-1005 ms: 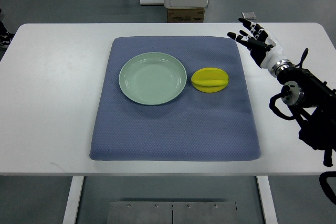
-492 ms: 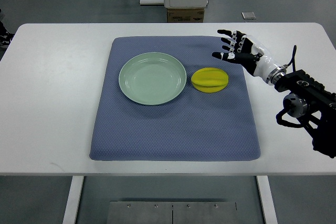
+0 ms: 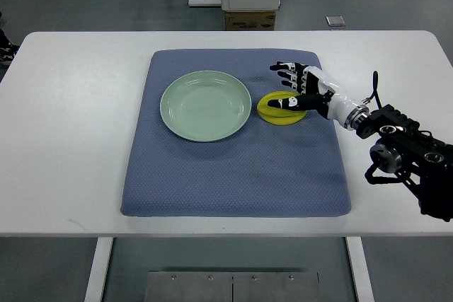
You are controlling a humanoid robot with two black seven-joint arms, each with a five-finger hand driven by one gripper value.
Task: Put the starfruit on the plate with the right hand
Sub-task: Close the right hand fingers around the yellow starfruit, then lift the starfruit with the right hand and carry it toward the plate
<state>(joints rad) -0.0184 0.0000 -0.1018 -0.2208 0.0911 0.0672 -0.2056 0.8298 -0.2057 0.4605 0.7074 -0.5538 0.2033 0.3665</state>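
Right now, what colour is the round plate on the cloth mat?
The round plate is pale green, clearest in the top view.

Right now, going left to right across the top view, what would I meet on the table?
Bare table → mat → plate → starfruit → right hand, open above the starfruit.

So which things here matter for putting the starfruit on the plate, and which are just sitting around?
Part of the job:
yellow starfruit
round pale green plate
right hand, open over the fruit

Just there:
blue quilted mat
white table
cardboard box
small grey floor plate
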